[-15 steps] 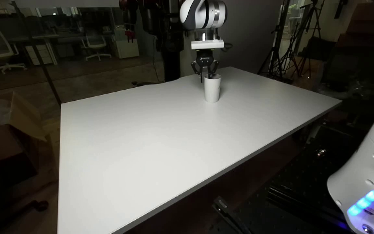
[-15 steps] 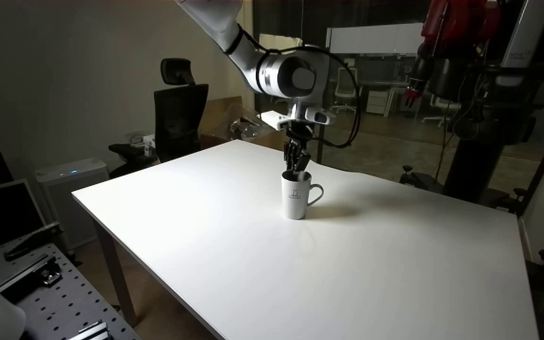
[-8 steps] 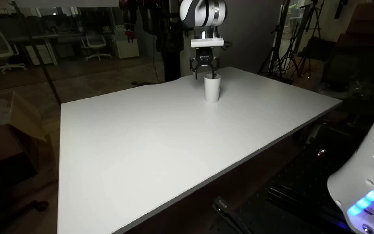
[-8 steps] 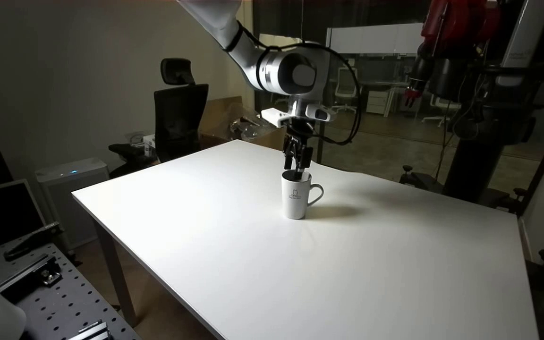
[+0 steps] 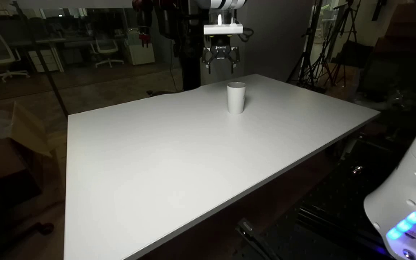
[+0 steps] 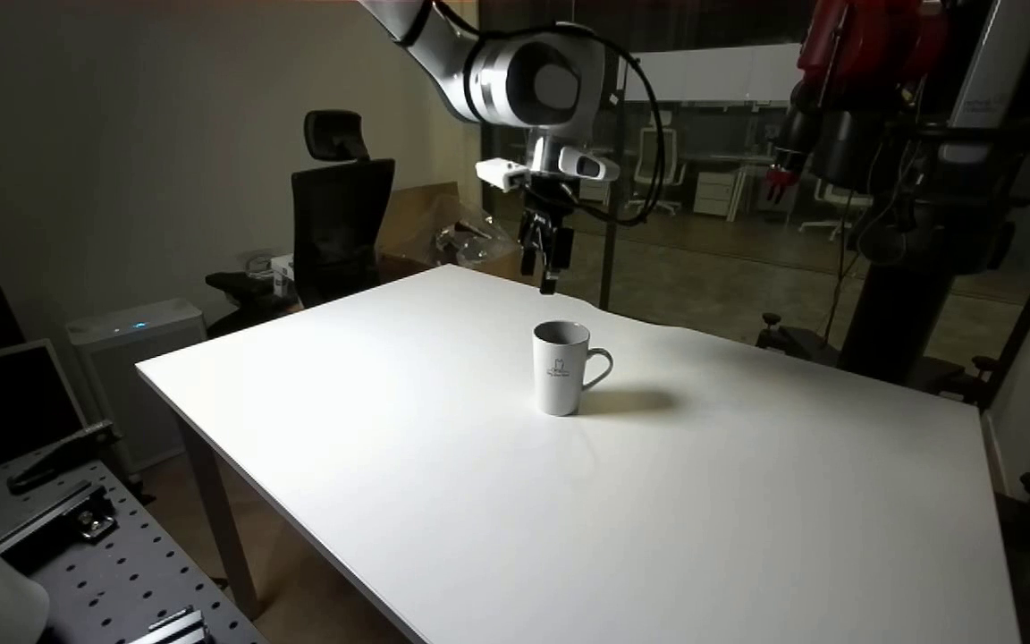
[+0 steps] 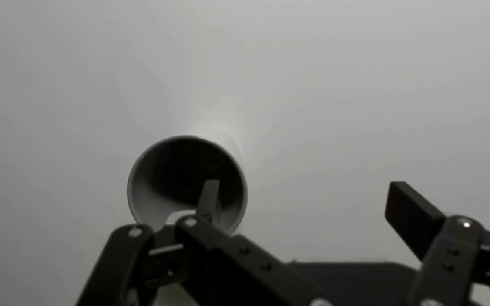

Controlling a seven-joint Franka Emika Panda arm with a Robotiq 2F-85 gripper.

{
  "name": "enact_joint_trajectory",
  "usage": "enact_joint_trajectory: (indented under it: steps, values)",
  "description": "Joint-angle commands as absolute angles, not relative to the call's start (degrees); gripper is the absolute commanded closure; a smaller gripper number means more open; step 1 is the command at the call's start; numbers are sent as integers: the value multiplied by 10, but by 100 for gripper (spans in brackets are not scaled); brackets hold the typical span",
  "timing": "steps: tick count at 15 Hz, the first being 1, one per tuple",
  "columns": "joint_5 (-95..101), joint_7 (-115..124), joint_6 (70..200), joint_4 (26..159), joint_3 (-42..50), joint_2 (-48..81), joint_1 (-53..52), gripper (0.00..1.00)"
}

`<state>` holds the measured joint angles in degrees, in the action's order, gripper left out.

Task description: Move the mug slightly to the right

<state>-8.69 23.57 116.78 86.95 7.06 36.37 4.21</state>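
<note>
The white mug stands upright on the table, seen in both exterior views. Its handle points right in an exterior view, and a small dark print marks its side. Above the mug, clear of its rim and off to one side, hangs my gripper, spread wide with nothing between its fingers. From the wrist, the open mouth of the mug lies left of centre, partly covered by one finger. The opposite finger is well to the right over bare tabletop.
A large white table carries the mug, whose spot is near the far edge in an exterior view. Behind the table stands another dark robot with a red gripper. A black office chair is beyond the table's far corner.
My gripper has opened wider and risen; the finger that was inside the mug's mouth has come out. It also shifted slightly left in both exterior views. The mug stayed in place.
</note>
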Motion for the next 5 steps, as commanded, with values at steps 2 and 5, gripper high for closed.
enact_joint_trajectory:
  steps: [2, 5]
  values:
    - [-88, 236, 1162, 876, 70, 352, 40, 0]
    - [-88, 236, 1162, 882, 70, 351, 41, 0]
